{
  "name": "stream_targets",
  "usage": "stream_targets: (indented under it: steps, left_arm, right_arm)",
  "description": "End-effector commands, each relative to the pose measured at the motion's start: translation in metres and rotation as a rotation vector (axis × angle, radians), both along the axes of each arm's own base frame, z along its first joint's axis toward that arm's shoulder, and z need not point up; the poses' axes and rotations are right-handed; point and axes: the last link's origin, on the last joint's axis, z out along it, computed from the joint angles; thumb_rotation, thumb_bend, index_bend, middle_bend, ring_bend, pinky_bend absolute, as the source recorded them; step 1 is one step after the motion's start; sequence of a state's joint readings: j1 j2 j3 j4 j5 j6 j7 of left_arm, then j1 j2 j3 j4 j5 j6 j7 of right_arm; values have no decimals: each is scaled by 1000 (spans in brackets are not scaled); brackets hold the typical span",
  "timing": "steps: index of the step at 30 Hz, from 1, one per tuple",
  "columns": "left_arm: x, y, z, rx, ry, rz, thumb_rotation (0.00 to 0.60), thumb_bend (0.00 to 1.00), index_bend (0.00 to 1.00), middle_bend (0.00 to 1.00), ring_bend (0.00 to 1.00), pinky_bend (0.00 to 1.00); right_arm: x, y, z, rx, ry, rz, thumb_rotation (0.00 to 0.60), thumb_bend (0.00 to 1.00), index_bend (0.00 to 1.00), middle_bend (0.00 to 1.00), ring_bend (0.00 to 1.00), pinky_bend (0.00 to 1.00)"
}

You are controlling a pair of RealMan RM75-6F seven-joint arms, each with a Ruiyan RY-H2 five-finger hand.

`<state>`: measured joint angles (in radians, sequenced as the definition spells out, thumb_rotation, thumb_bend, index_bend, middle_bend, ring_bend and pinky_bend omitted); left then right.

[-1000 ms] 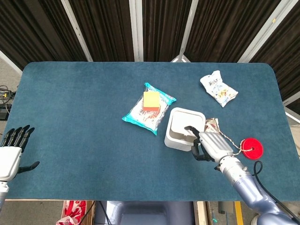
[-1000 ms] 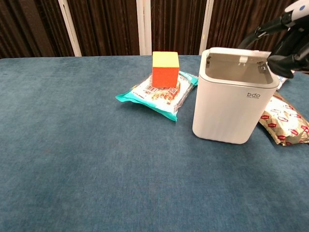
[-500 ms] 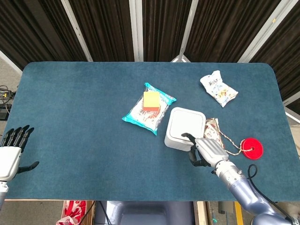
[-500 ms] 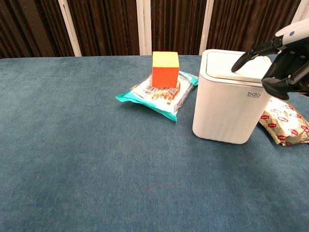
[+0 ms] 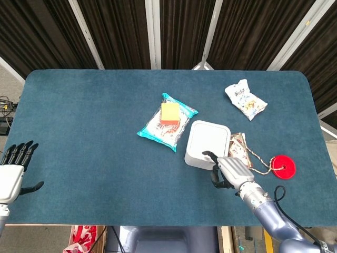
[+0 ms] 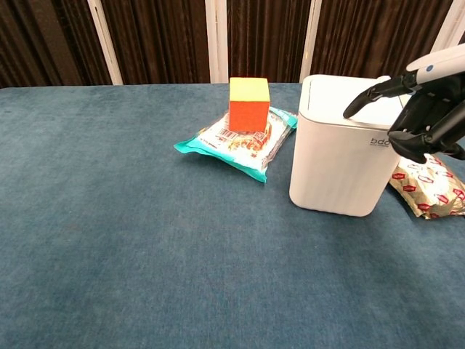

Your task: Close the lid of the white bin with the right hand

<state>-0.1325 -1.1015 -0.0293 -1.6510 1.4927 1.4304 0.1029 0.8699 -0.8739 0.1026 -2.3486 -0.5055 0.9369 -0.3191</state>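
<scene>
The white bin (image 5: 206, 143) (image 6: 338, 156) stands right of the table's middle, its lid lying flat and closed on top. My right hand (image 5: 228, 171) (image 6: 421, 109) hovers at the bin's near right edge, one finger stretched over the lid's rim and the others curled, holding nothing. Whether that finger touches the lid cannot be told. My left hand (image 5: 13, 168) is off the table's near left corner, fingers straight and apart, empty.
A teal snack packet (image 5: 166, 122) (image 6: 240, 142) with an orange-yellow cube (image 5: 170, 113) (image 6: 249, 103) on it lies left of the bin. A brown packet (image 5: 238, 147) (image 6: 430, 185) lies right of it, a red disc on a cord (image 5: 283, 166) further right, a white packet (image 5: 245, 99) behind.
The bin's lid, open a second ago, has dropped flat and closed. My right hand has drawn back toward the near edge of the bin and lowered. The left hand has not moved.
</scene>
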Motion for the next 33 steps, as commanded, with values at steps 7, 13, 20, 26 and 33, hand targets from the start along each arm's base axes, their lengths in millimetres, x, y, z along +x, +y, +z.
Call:
stream_targets:
  steps: [7,13,20,26,33]
  left_arm:
    - [0,-1,1,8,1,-3,600,0,0,0,0,0]
    - [0,-3,2,15,8,-4,600,0,0,0,0,0]
    - [-1,-5,2,32,17,-3,600,0,0,0,0,0]
    - [-1,-7,3,51,31,-1,600,0,0,0,0,0]
    - [-2,-7,2,70,46,2,600,0,0,0,0,0]
  right_arm:
    - [5,-15,35,-227,-50,75,600,643,118,690,726,694]
    - [-29,-17,58,-407,-22,100,600,566,8,387,391,405]
    - [-110,8,67,-532,142,109,600,340,0,2,0,21]
    - [-172,49,66,-644,195,121,600,325,0,0,0,0]
    - [-210,75,69,-712,276,147,600,325,0,0,0,0]
